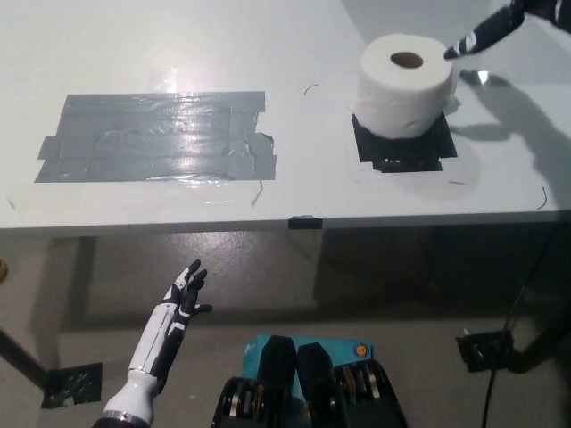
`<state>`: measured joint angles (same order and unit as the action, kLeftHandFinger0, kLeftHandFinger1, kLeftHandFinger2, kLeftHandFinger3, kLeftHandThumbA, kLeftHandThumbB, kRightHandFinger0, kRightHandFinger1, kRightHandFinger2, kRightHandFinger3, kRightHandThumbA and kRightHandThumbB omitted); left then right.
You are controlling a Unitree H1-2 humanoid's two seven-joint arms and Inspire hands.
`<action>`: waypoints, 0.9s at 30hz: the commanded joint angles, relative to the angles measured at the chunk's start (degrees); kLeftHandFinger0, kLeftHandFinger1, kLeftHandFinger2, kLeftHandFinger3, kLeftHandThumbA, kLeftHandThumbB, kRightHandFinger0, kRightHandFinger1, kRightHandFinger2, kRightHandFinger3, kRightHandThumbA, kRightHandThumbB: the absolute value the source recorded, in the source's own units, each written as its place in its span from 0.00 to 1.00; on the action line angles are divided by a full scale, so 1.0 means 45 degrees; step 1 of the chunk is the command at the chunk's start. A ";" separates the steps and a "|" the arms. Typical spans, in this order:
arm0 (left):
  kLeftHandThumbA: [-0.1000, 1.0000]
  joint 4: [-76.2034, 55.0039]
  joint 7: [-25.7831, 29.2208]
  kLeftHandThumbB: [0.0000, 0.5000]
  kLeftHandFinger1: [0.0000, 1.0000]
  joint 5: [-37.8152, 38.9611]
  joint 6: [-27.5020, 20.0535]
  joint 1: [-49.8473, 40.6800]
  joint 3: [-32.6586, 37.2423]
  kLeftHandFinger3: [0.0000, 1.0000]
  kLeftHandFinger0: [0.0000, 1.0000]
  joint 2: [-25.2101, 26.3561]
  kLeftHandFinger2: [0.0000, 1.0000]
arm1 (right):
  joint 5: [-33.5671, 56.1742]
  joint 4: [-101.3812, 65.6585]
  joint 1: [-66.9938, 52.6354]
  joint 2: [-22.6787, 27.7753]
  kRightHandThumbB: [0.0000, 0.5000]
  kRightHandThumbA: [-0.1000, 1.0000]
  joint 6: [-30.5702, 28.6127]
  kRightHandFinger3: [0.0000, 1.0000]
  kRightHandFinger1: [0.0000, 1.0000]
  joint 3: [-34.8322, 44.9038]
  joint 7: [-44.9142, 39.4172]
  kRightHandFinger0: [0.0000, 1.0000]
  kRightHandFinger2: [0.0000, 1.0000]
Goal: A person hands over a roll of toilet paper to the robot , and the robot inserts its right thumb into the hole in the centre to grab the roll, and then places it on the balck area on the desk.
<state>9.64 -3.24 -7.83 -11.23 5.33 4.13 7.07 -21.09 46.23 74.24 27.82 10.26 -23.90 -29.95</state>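
Black, our right hand [486, 32] hovers open just beside the toilet paper roll [406, 85], standing upright, hole facing up.

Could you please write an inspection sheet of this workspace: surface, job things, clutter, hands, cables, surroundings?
Surface: white desk, with a grey tape patch at its left.
Job's things: toilet paper roll stands upright, hole up, on the black area.
Clutter: a few thin dark bits on the desk.
Hands: right hand beside the roll's top edge, not holding it; left hand open, below the desk edge.
Cables: one black cable hangs at lower right.
Surroundings: bare floor beneath the desk.
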 commanded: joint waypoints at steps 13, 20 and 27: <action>1.00 -0.0224 -0.0301 0.17 1.00 0.0204 0.0170 0.0982 -0.0047 1.00 0.89 0.0163 1.00 | 0.1746 -1.2410 -0.3694 0.1285 0.78 1.00 0.1638 1.00 1.00 0.4879 0.0787 1.00 1.00; 1.00 -0.0090 -0.0185 0.13 1.00 -0.0249 -0.0109 0.0830 0.0159 1.00 0.86 0.0187 1.00 | 0.2156 -1.7330 -0.9825 -0.1230 0.72 1.00 0.1023 1.00 1.00 0.5596 0.2596 1.00 1.00; 1.00 0.0019 -0.0040 0.14 1.00 -0.0162 -0.0218 0.0312 0.0146 1.00 0.88 -0.0033 1.00 | 0.3050 -1.7092 -1.3570 -0.3434 0.62 1.00 -0.0377 1.00 1.00 0.4940 0.3043 1.00 1.00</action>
<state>10.62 -3.65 -7.78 -10.12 7.03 4.21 6.77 -17.91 -8.51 31.29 21.80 12.85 -7.27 -26.32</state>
